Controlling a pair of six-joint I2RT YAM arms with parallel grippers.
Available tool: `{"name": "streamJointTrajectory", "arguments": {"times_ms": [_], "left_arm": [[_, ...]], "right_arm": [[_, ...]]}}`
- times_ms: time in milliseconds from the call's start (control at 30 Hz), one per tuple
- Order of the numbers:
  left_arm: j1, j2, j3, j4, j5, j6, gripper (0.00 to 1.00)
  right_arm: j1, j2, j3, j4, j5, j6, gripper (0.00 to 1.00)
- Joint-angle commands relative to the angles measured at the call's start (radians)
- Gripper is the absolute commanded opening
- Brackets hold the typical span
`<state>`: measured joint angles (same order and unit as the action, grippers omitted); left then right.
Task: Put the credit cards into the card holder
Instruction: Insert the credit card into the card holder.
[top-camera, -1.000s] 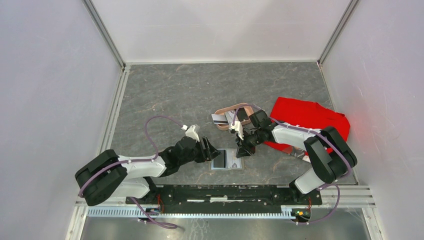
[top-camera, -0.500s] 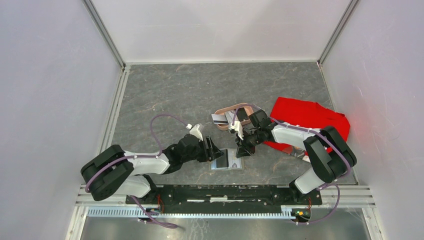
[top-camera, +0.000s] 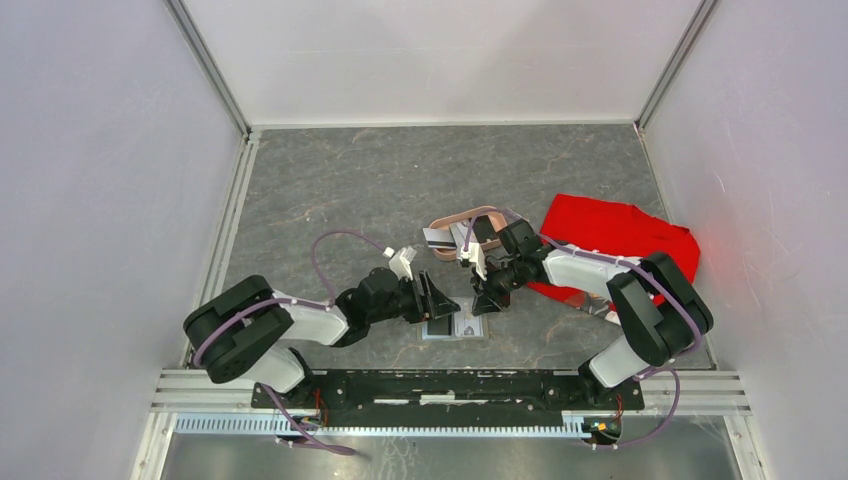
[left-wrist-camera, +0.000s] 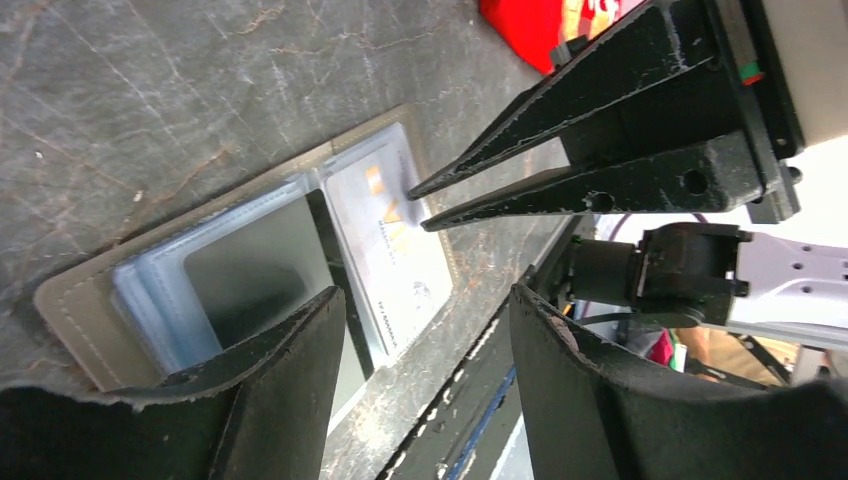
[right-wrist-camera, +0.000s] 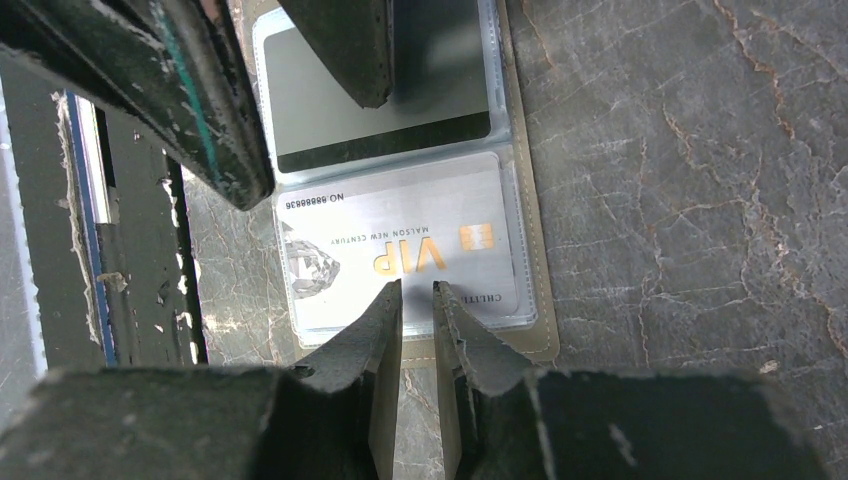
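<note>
The top external camera hangs high behind the robot and looks steeply down on the whole table (top-camera: 400, 180), its near edge at 6 o'clock. The left wrist camera sits low and close, with the left gripper (left-wrist-camera: 428, 295) at 6 o'clock, facing the right gripper (left-wrist-camera: 418, 208) at 1 o'clock. The right wrist camera looks straight down from very near. All three views share the open card holder (top-camera: 455, 326).

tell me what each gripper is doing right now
left gripper: open, empty, over the card holder
right gripper: barely open, holding nothing, tips at the VIP card
</note>
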<state>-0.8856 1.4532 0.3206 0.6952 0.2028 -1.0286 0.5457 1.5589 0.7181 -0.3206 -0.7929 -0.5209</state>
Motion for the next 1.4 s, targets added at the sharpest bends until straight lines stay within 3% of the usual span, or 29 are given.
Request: {"name": "streamJointTrajectory", "arguments": {"times_ms": [0,167,300,400,1367], "left_arm": [[0.002,0.022,-0.021,0.184,0.054,-0.082,0.67],[0.004,-0.030,-0.020,0.092,0.004,-0.039,0.67],[0.004,-0.213,0.023,-0.236,-0.139,0.086,0.68],[0.011,-0.275,0.034,-0.344,-0.182,0.114,0.71],[0.019,-0.109,0.136,-0.468,-0.132,0.152,0.70]], "right_arm": [[0.009,0.011,0.011,-0.034,0.026,-0.023,0.23],[0.009,0.001,0.012,-0.039,0.026,-0.033,0.24],[0.009,0.002,0.013,-0.038,0.024,-0.033,0.24],[0.008,0.008,0.015,-0.041,0.023,-0.034,0.24],[0.010,0.019,0.017,-0.046,0.027,-0.036,0.24]]}}
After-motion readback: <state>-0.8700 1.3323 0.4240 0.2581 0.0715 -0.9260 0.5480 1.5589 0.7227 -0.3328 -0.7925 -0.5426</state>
